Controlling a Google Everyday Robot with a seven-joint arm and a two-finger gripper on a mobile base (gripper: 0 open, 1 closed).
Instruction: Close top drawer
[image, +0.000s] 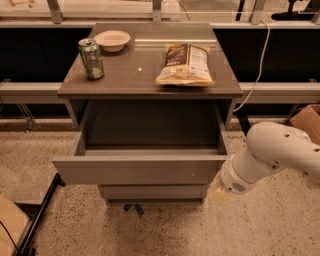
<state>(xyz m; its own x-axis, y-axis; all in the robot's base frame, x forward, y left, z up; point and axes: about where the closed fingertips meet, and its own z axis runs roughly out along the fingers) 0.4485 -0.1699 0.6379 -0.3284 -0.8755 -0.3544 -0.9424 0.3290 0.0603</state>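
Speckled floor (280, 227), tool (218, 191) beside top drawer (140, 170)

Cabinet top (135, 75) — soda can (91, 59), bowl (112, 40), chip bag (185, 64), gripper (218, 192) low at rt

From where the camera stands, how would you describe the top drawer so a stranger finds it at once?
Find the grey cabinet carrying a can, a bowl and a snack bag. The top drawer is directly under its top. Unlike the lower drawer beneath, it is pulled out, grey inside showing, with the gripper by its front right corner.
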